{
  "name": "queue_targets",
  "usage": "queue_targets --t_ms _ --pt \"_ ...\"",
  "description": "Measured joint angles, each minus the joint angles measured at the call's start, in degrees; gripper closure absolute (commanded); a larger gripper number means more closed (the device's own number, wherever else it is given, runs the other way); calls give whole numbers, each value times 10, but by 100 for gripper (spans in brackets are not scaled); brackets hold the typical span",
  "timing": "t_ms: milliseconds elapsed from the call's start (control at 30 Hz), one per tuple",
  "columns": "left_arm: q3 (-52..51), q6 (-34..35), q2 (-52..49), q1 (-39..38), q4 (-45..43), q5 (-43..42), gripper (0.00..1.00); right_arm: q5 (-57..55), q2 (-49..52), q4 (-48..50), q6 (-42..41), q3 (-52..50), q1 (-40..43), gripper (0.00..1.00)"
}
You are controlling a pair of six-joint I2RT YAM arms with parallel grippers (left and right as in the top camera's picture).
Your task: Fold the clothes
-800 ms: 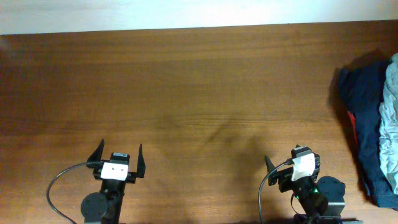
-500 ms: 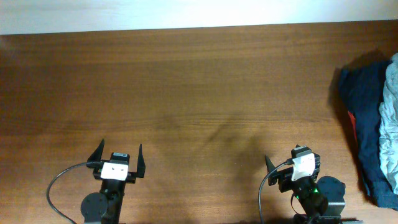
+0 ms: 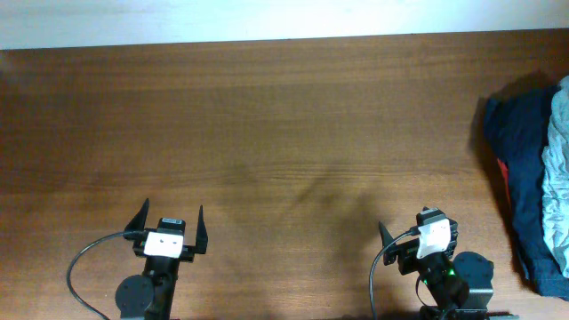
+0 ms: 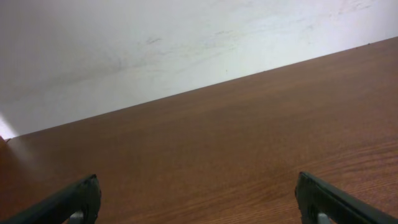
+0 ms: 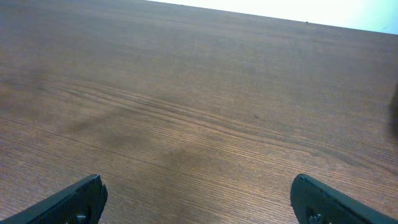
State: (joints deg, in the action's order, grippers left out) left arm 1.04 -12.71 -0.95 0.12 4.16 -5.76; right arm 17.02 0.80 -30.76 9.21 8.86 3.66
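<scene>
Nothing has moved since the earlier overhead frames, both arms and the clothes pile sit exactly as before

Left gripper parked at the near edge of the table, left of centre, jaws spread wide, nothing between them. Left wrist view shows only bare wood between the two finger tips and a pale wall beyond the far edge. Black cable loops off the left gripper's wrist

Right gripper parked at the near edge too, right of centre, turned slightly. Jaws are wide apart in the right wrist view, holding nothing, just wood grain between the fingers

T-shirt, pale grey-blue, is crumpled at the far right edge of the table, partly cut off by the frame, not folded. It lies on top of a dark navy garment that spreads out to its left, touching it. Red patch shows on the navy one's left side

Both grippers are well apart from the pile, the right one nearer to it
</scene>
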Motion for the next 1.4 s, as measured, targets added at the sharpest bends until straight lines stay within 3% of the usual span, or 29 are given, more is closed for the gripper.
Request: queue_targets --t_ms 1267,1400 --pt "0 0 0 0 0 0 0 1 0 17 -1 0 0 1" --pt "0 0 0 0 -2 -10 0 86 0 45 -15 -1 0 1"
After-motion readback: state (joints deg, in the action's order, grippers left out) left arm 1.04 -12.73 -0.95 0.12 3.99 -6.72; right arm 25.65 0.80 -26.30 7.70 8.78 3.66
